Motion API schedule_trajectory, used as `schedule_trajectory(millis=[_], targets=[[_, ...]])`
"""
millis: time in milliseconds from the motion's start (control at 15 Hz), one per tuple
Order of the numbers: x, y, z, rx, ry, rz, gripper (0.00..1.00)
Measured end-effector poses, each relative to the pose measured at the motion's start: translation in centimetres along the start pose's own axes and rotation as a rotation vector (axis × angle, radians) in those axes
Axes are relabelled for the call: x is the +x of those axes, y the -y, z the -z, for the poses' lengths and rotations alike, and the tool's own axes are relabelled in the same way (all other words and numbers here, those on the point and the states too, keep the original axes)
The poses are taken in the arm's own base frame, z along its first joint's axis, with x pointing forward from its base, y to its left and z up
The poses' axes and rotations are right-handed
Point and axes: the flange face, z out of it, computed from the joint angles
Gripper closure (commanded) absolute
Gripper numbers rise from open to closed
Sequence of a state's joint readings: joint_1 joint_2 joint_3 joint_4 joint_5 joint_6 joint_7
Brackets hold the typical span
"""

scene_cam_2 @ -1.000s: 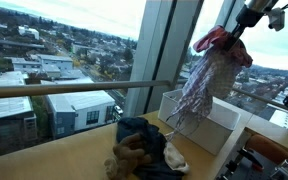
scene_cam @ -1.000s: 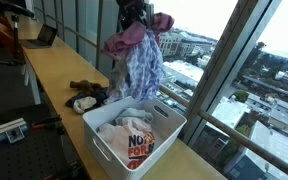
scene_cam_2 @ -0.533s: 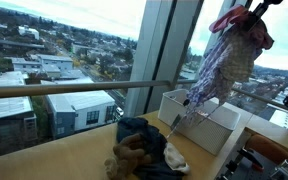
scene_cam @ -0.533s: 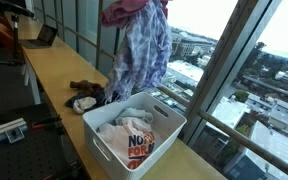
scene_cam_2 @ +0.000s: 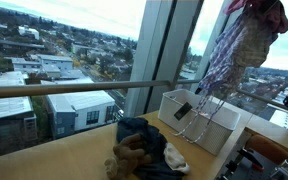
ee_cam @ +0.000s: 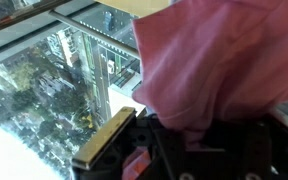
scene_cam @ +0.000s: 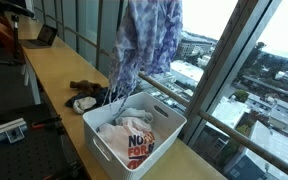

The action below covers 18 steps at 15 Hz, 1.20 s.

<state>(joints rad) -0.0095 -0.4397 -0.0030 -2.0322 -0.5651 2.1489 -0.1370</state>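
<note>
High over a white basket point(scene_cam: 96, 148) on the table point(scene_cam: 54, 75) by the window hangs a patterned garment point(scene_cam: 149, 40) with a pink lining, its trailing strands reaching down to about the basket's rim. The gripper point(ee_cam: 199, 140) shows best in the wrist view, its jaws clamped on the bunched pink cloth. The step appears to be a lift clear of the basket; carrying the garment aside would call for those strands to clear the rim. The arm is stretched high, mostly out of frame above the cloth in both exterior views. A pile of clothes point(scene_cam_2: 144, 150) lies beside the basket.
</note>
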Motion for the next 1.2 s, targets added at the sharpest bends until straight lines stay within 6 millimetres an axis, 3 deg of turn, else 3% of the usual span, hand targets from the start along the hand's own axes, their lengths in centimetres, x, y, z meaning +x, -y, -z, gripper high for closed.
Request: schedule_trajectory(millis=[733, 1200], targets=[[0.9, -5.5, 8.5, -0.065, -0.058, -0.055, 1.00], [4.0, -7.2, 13.1, -0.084, -0.076, -0.079, 1.00]])
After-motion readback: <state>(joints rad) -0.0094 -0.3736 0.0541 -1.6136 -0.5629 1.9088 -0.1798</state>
